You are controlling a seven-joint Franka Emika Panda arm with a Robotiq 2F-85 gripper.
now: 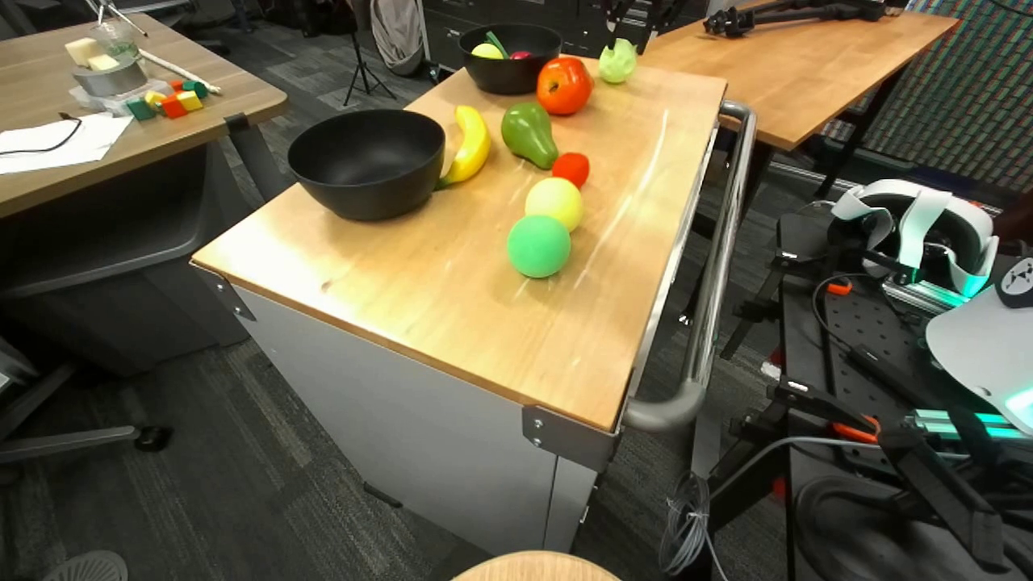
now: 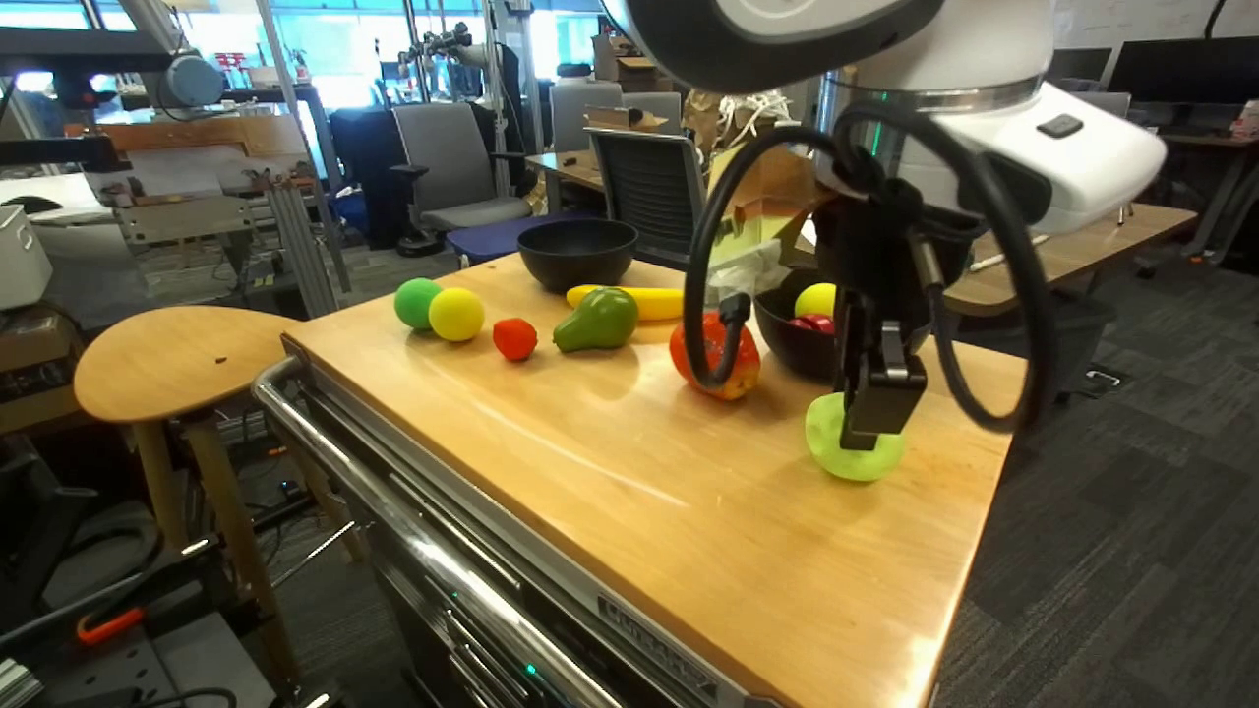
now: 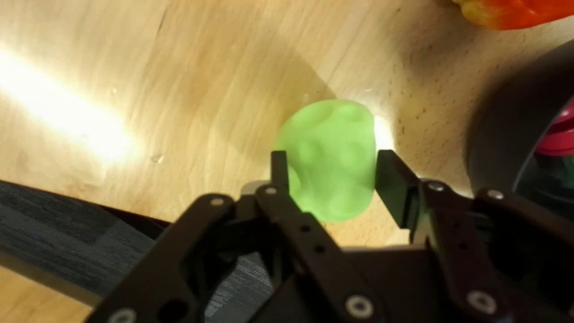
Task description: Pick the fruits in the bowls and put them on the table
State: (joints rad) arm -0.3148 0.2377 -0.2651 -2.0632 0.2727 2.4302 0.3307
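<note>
In the wrist view the gripper's [image 3: 332,170] jaws stand partway apart, with black fingers [image 3: 395,190] on either side of the pale green toy fruit [image 3: 332,134], seemingly touching it; whether they grip it or merely flank it I cannot tell. The fruit is outside the black bowl [image 2: 799,349], low at the wooden tabletop [image 2: 748,551], near the red-orange fruit [image 1: 563,85]; whether it bears on the wood is unclear.
</note>
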